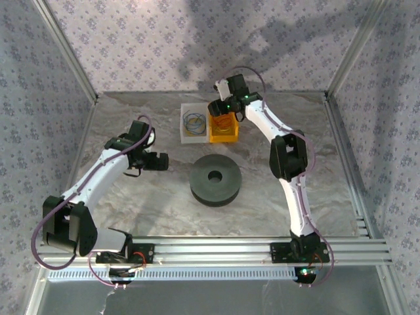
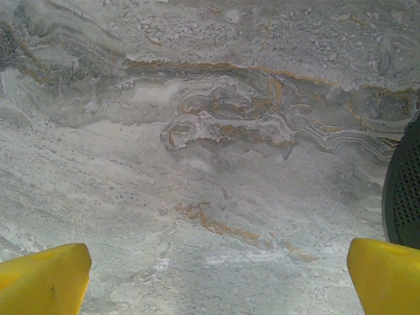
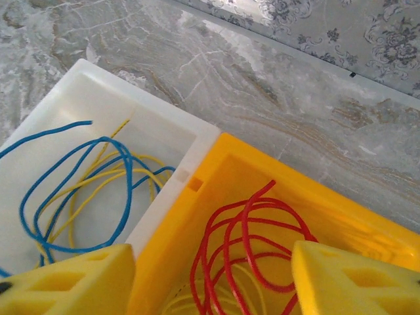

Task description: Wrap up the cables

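You've got the R gripper (image 3: 210, 256) over the yellow bin (image 3: 262, 164) at the back of the table (image 1: 131, 125). Its jaws are apart and not clamped on anything. The cables (image 3: 252, 230), a loose red coil, lie inside that bin, betw. the two yellow fingers (image 3: 348, 282), w/ a bit of thin yellow wire under them. The white bin (image 3: 98, 85) sits touching the yellow one on its left and holds blue and yellow wire loops (image 3: 85, 190). Your L gripper (image 2: 216, 259) is wide open, holding nothing, pointed at bare marble. The black spool (image 1: 215, 178) sits mid-table, in front of both bins, just beside the L gripper but apart from it.
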Robot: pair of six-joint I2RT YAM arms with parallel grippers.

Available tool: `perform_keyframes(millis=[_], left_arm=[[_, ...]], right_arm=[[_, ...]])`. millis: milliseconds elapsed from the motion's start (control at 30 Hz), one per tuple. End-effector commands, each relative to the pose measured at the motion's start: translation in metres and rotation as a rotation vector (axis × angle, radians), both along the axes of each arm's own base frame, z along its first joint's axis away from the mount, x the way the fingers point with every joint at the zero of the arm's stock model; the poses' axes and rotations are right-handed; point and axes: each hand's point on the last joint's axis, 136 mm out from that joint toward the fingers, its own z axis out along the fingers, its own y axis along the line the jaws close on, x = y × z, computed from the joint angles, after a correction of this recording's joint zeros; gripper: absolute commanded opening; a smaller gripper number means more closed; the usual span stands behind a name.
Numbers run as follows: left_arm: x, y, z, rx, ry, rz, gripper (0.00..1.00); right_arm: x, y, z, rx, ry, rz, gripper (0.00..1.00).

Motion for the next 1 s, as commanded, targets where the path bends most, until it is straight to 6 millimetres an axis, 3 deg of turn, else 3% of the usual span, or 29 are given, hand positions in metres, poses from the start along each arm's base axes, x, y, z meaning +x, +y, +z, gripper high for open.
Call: perform_keyframes(millis=[0,267,400,500,667,967], left_arm=[[0.002,-0.004,0.008,-0.007,-0.002,-0.027,1.0],[0.001,-0.004,0.009,-0.002,0.0,-0.032,1.0],[0.001,-0.003,0.009,0.006,0.002,-0.035,1.0],[0.001,-0.002,0.01,0.01,0.003,-0.036,1.0],[0.002,-0.003,0.011,0.005,0.0,-0.038,1.0],[0.001,-0.004,0.015,-0.009,-0.016,-0.04,1.0]], right_arm=[[0.015,-0.003,-0.004,-0.026,-0.03,-0.021,0.61],[0.026,-0.007,-0.028,-0.106,-0.045,-0.062,0.49],[0.03,-0.009,-0.03,-0.133,-0.058,-0.084,0.36],[0.03,-0.009,-0.024,-0.143,-0.074,-0.089,0.2],[0.023,-0.003,0.0,-0.157,-0.117,-0.071,0.0],[-0.002,-0.013,0.061,-0.222,-0.218,-0.073,0.0]])
